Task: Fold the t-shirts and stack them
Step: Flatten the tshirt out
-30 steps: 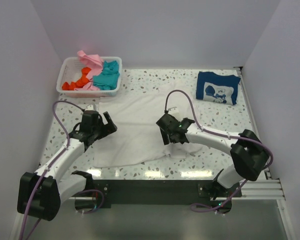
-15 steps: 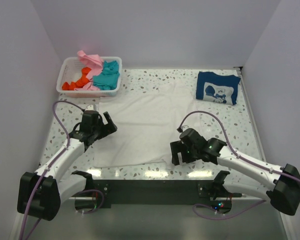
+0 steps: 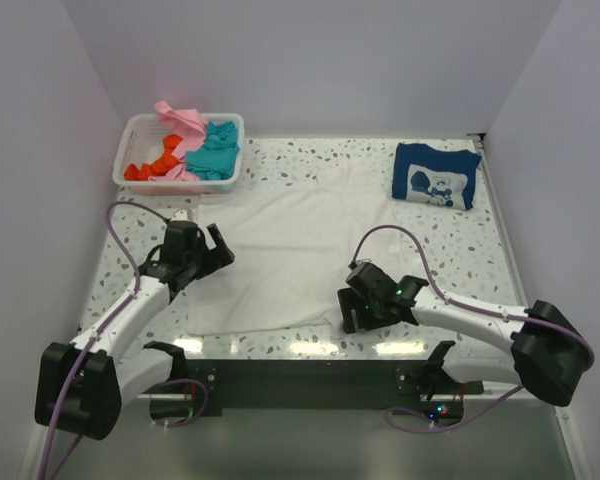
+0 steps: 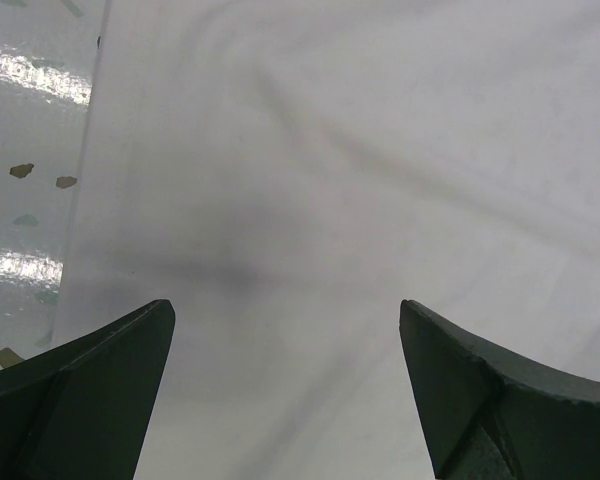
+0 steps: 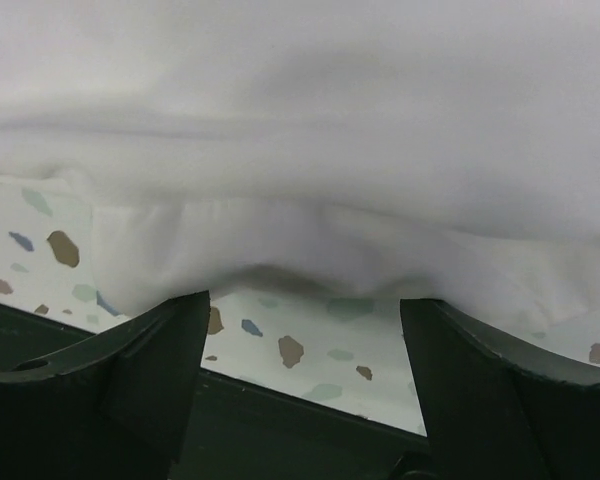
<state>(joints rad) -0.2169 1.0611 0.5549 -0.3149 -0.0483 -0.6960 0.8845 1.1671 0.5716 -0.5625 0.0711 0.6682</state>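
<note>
- White t-shirt point(image 3: 300, 250): spread out flat in the middle of the frame, on the speckled worktop point(image 3: 450, 240).
- Navy blue t-shirt point(image 3: 435, 177) with a white cartoon print: folded, at the upper right of the frame, well apart from the white one.
- Pink t-shirt point(image 3: 180, 118), teal t-shirt point(image 3: 215, 152) and orange t-shirt point(image 3: 155, 165): bunched up in the white basket point(image 3: 170, 186) at the upper left.
- Left end effector point(image 4: 285, 312): wide open, holding nothing, hanging over the left part of the white t-shirt.
- Right end effector point(image 5: 305, 300): open too, holding nothing, down low at the bottom edge of the white t-shirt, with the hem just past the fingertips.
- Looks like the start of the first fold: grab the bottom hem and bring it up over the shirt.

What could go wrong:
- Closing too soon, before the hem sits between the fingers: a pinch of air and no cloth.
- Pinching only the top layer: the back of the shirt left behind, and a messy fold.
- Pushing in too flat: the hem shoved up into a bump, not picked up.
- Lifting with only one side held: the shirt dragged sideways and twisted, since the left end effector grips nothing yet.
- Going too low near the dark rail point(image 3: 300, 372) at the bottom: fingers bumping the worktop's edge.
</note>
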